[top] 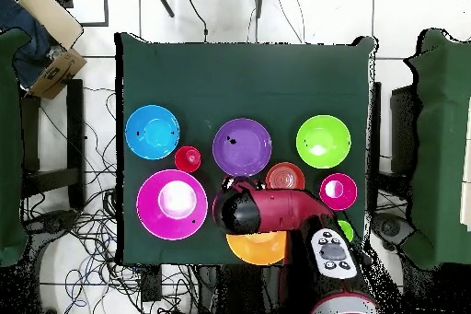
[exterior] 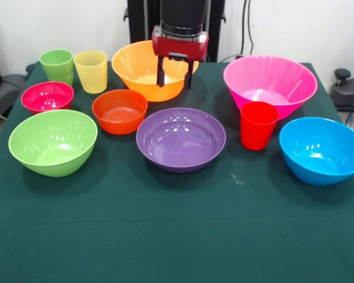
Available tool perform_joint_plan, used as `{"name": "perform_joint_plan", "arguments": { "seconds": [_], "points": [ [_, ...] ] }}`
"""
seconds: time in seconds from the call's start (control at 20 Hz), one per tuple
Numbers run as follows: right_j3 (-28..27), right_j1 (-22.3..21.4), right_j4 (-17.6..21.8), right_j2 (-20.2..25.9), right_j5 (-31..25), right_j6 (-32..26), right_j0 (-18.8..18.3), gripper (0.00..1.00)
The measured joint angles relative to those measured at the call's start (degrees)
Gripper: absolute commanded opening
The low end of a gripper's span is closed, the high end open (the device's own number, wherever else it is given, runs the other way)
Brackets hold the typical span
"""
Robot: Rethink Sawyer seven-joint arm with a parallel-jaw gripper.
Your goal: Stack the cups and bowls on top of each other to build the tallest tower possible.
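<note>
Your end effector [exterior: 174,75] hung fingers-down between the orange bowl [exterior: 147,69] and the purple bowl, its two fingers parted and gripping nothing. No tower stood: every bowl sat mouth-up and separate on the green worktop [exterior: 177,236], purple bowl [exterior: 180,138] central, pink bowl [exterior: 270,82] and blue bowl [exterior: 323,149] to one side. The red cup [exterior: 258,124] stood upright between them.

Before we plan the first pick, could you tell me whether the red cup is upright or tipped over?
Upright. The red cup stands on its narrow base with its open mouth up, on the table between the pink bowl and blue bowl.
</note>
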State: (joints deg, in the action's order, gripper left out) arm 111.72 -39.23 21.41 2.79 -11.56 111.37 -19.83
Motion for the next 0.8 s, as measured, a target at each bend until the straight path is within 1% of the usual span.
{"name": "perform_joint_plan", "arguments": {
  "seconds": [0.2, 0.55, 0.8],
  "points": [
    [0.2, 1.5, 0.0, -0.5, 1.4, 0.0, 0.1, 1.00],
    [0.4, 3.9, 0.1, -2.0, 1.5, 0.0, 0.1, 1.00],
    [1.0, 4.2, 0.5, -2.2, 1.5, 0.0, 0.1, 1.00]
  ]
}}
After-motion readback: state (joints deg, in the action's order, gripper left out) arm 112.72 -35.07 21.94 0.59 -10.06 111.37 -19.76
